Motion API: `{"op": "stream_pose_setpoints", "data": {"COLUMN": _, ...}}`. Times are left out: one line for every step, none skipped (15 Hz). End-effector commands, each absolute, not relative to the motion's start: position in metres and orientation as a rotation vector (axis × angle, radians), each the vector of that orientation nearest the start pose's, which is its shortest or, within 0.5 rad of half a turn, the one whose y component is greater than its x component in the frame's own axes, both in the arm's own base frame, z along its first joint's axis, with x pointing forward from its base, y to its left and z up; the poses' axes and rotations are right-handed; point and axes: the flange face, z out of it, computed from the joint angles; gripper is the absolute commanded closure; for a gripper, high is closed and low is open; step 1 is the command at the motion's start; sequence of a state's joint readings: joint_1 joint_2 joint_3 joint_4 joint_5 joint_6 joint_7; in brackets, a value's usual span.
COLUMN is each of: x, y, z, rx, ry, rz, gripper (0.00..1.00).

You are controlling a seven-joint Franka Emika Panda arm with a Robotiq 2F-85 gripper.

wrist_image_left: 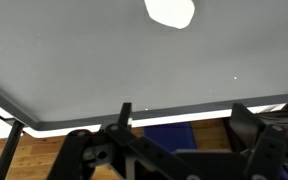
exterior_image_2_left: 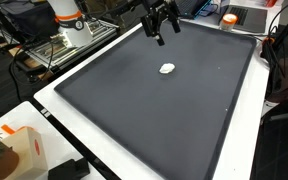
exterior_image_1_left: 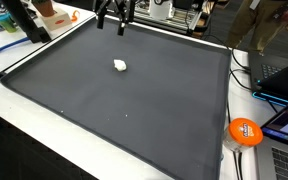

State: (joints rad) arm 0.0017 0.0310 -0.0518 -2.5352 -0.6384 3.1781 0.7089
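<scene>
Above the dark mat (exterior_image_1_left: pixel 134 100), the tool (exterior_image_1_left: pixel 115 24) hangs pointing down, spread wide, beyond the white lump (exterior_image_1_left: pixel 121 66).

Both exterior views look from high up and well back, slanting down across the dark mat (exterior_image_1_left: pixel 134 100) on the bench (exterior_image_1_left: pixel 44 130) toward the claw (exterior_image_1_left: pixel 114 15) at its far edge, each from a different corner. The wrist view sits close above the mat, just behind the claw, facing the white lump (wrist_image_left: pixel 170 10) ahead of it. All three views share the mat and that lump.
</scene>
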Motion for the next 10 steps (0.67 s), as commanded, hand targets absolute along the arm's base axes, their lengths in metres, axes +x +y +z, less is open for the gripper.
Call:
{"op": "stream_pose_setpoints", "data": {"x": 0.49, "y": 0.024, "z": 0.312, "rx": -2.966, "ry": 0.136, "rz": -0.934, "gripper": 0.0}}
{"op": "stream_pose_setpoints", "data": {"x": 0.491, "y": 0.023, "z": 0.311, "rx": -2.97, "ry": 0.109, "rz": -0.94, "gripper": 0.0}}
{"op": "stream_pose_setpoints", "data": {"x": 0.492, "y": 0.021, "z": 0.31, "rx": -2.977, "ry": 0.082, "rz": -0.946, "gripper": 0.0}}
{"op": "stream_pose_setpoints", "data": {"x": 0.492, "y": 0.022, "z": 0.304, "rx": -2.985, "ry": 0.047, "rz": -0.934, "gripper": 0.0}}
{"op": "stream_pose_setpoints", "data": {"x": 0.492, "y": 0.022, "z": 0.301, "rx": -2.999, "ry": 0.013, "rz": -0.926, "gripper": 0.0}}
{"op": "stream_pose_setpoints", "data": {"x": 0.488, "y": 0.027, "z": 0.293, "rx": -3.004, "ry": -0.028, "rz": -0.902, "gripper": 0.0}}
{"op": "stream_pose_setpoints", "data": {"x": 0.487, "y": 0.028, "z": 0.287, "rx": -3.022, "ry": -0.048, "rz": -0.877, "gripper": 0.0}}
{"op": "stream_pose_setpoints", "data": {"x": 0.485, "y": 0.031, "z": 0.281, "rx": -3.025, "ry": -0.068, "rz": -0.859, "gripper": 0.0}}
{"op": "stream_pose_setpoints", "data": {"x": 0.484, "y": 0.033, "z": 0.278, "rx": -3.029, "ry": -0.088, "rz": -0.849, "gripper": 0.0}}
{"op": "stream_pose_setpoints", "data": {"x": 0.484, "y": 0.035, "z": 0.274, "rx": -3.034, "ry": -0.102, "rz": -0.837, "gripper": 0.0}}
